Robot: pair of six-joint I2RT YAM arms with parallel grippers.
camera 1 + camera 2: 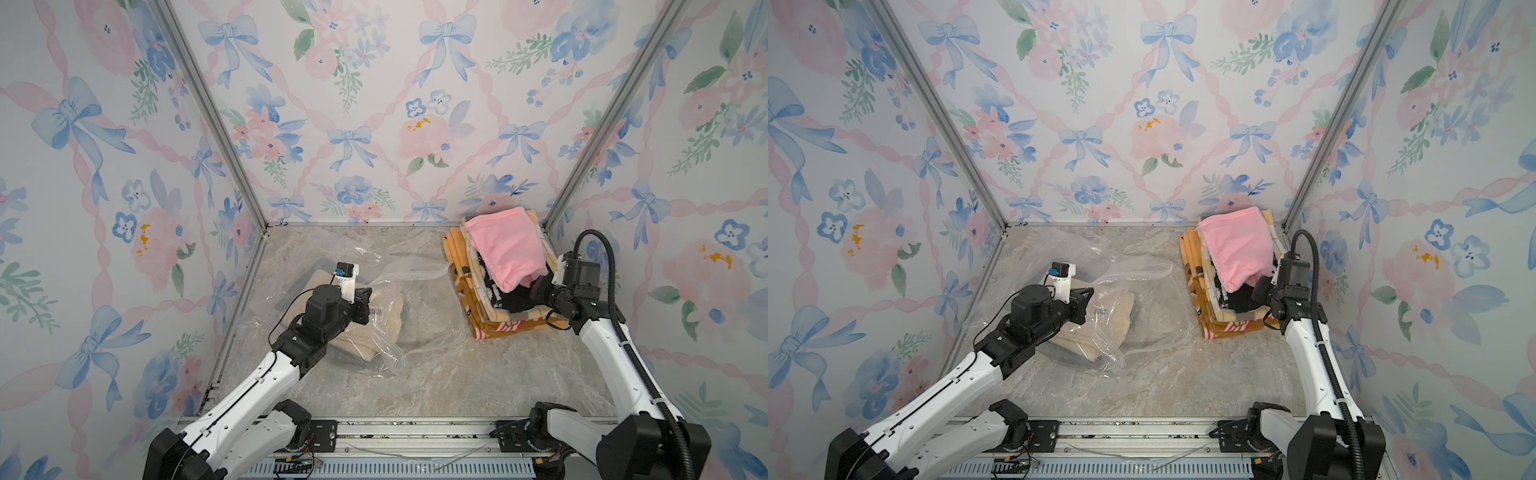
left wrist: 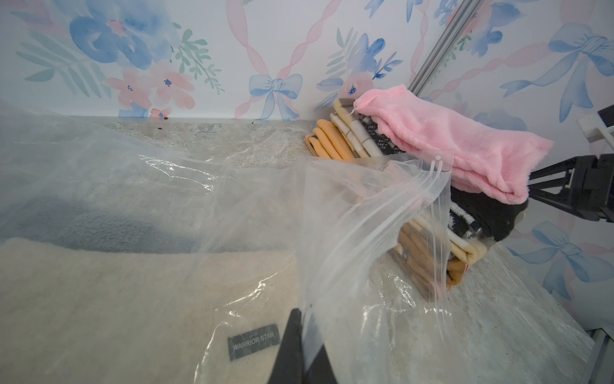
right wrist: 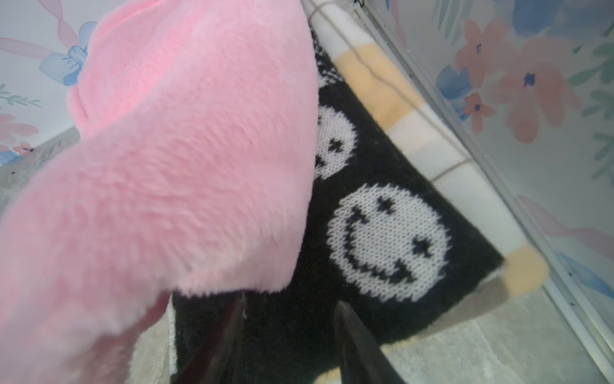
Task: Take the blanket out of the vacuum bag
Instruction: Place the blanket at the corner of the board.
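Note:
The vacuum bag [image 1: 415, 270] [image 1: 1142, 266] lies crumpled and clear on the marble floor, left of centre. A folded beige blanket [image 1: 388, 311] [image 1: 1119, 307] [image 2: 116, 299] with a grey label lies inside it. My left gripper [image 1: 369, 297] [image 1: 1089, 293] [image 2: 307, 330] is shut on a raised flap of the bag's plastic [image 2: 349, 232] near its zip edge. My right gripper [image 1: 535, 286] [image 1: 1259, 291] [image 3: 289, 309] is at the right side of the blanket stack. Its jaws stand apart over a black smiley-face blanket [image 3: 382, 239], just under the hanging edge of a pink blanket [image 1: 503, 245] [image 3: 166, 149].
The folded stack [image 1: 469, 291] [image 1: 1200, 286] of orange, checked, black and pink blankets fills the back right corner against the wall. A grey fleece [image 2: 83, 226] lies behind the beige blanket under the plastic. Wallpapered walls close in three sides; the arms' rail [image 1: 415, 436] runs along the front.

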